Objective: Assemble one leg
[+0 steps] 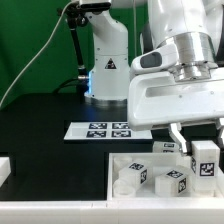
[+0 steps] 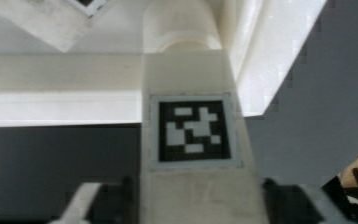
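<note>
My gripper [image 1: 200,143] is opening around a white boxy leg [image 1: 205,160] with a black-and-white tag on its face. The leg is upright at the right end of the large white tray-like part [image 1: 118,160], at the exterior view's right. In the wrist view the leg [image 2: 194,128] fills the middle, its tag facing the camera, with my gripper [image 2: 188,206] opening around it; one dark finger [image 2: 293,200] shows on each side. Whether the leg's lower end touches the tray-like part is hidden.
Two more tagged white legs [image 1: 130,178] [image 1: 172,183] lie inside the tray-like part. The marker board [image 1: 105,129] lies behind it on the black table. A white part [image 1: 4,170] sits at the left edge. The arm's base [image 1: 105,65] stands at the back.
</note>
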Controlling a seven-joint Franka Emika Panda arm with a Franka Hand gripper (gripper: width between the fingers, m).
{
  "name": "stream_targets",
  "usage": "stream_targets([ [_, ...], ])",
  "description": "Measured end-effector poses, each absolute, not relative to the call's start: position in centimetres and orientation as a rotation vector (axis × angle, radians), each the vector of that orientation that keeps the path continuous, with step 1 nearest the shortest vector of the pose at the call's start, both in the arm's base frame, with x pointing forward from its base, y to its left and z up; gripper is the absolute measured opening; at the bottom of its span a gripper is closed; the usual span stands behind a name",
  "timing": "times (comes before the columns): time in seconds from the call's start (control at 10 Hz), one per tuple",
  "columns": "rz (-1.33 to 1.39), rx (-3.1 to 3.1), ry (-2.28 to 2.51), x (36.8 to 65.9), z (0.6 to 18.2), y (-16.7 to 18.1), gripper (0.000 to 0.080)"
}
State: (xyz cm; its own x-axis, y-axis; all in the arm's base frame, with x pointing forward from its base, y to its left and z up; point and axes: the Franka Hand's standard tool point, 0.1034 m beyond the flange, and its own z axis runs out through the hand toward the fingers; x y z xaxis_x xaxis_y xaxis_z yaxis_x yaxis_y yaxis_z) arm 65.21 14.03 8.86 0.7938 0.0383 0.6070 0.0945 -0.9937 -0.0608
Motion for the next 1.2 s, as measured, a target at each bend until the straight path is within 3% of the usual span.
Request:
stream_targets([
  [0.1,-0.977,-2.892,-0.111,65.3,9.1,14.0,0.0482],
  [0.2,-0.962,-2.895,-0.123,65.5,10.4,14.0,0.0482],
  [0.3,-0.945,-2.896,-0.132,65.6,11.9,14.1,0.0617],
  [0.4,-0.921,-2.9,-0.136,65.7,12.9,14.1,0.0639],
  [0.6,-0.866,-2.914,-0.14,65.4,12.4,14.2,0.0648],
  [1.2,-0.248,-3.019,-0.067,65.1,11.5,13.9,0.0649],
])
